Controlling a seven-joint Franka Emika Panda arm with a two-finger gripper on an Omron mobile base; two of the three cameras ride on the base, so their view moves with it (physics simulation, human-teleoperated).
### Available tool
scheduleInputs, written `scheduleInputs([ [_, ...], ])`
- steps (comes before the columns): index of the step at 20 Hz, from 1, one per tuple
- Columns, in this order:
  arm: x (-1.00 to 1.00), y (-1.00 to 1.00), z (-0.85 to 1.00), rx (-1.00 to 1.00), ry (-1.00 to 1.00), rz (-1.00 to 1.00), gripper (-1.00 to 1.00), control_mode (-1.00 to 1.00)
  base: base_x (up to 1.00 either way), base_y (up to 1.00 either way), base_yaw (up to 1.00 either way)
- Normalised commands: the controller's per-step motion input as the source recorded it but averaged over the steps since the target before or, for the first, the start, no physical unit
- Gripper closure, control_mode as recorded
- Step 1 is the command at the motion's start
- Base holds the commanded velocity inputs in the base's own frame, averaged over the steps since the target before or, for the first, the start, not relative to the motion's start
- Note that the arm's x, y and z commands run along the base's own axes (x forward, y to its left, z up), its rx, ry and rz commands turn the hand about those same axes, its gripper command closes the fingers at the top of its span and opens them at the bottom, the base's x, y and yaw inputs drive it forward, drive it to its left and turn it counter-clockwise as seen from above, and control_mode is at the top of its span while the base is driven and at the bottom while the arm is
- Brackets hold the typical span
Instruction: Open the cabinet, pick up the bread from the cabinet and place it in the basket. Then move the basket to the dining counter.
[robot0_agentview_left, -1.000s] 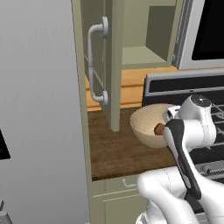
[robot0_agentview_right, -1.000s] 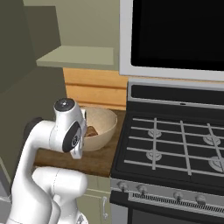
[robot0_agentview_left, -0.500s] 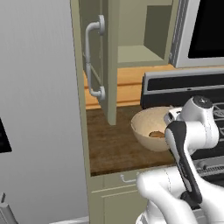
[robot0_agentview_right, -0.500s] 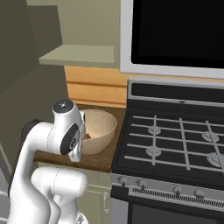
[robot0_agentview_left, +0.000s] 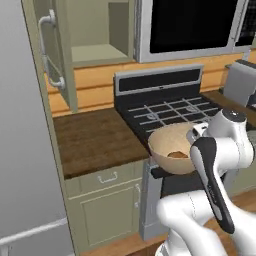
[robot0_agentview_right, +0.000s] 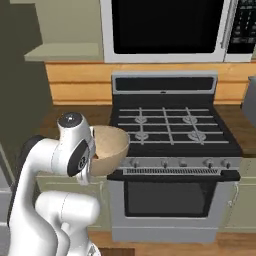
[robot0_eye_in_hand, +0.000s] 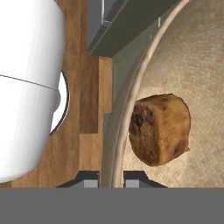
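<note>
While claw (robot0_eye_in_hand: 111, 180) clamps basket (robot0_agentview_left: 170, 147) rim, bread (robot0_eye_in_hand: 159, 129) sits inside just ahead; stove (robot0_agentview_right: 170, 127) beyond.

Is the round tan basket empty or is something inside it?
Not empty. The round tan basket holds a brown bread chunk resting on its woven bottom.

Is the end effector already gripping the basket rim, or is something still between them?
Nothing separates them. In the hand view the end effector is shut on the rim of the basket, one fingertip either side. The bread lies inside, and the basket hangs off the counter, before the stove.
</note>
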Motion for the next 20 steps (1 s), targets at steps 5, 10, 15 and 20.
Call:
scheduleInputs([
  [5,0.00,0.00,0.00,0.00,0.00,0.00,1.00,1.00,0.00,0.31,-0.91],
  [10,0.00,0.00,0.00,0.00,0.00,0.00,1.00,1.00,0.00,0.29,-0.95],
  [15,0.00,0.00,0.00,0.00,0.00,0.00,1.00,1.00,0.00,0.23,-0.98],
  [20,0.00,0.00,0.00,0.00,0.00,0.00,1.00,1.00,0.21,0.04,-0.87],
])
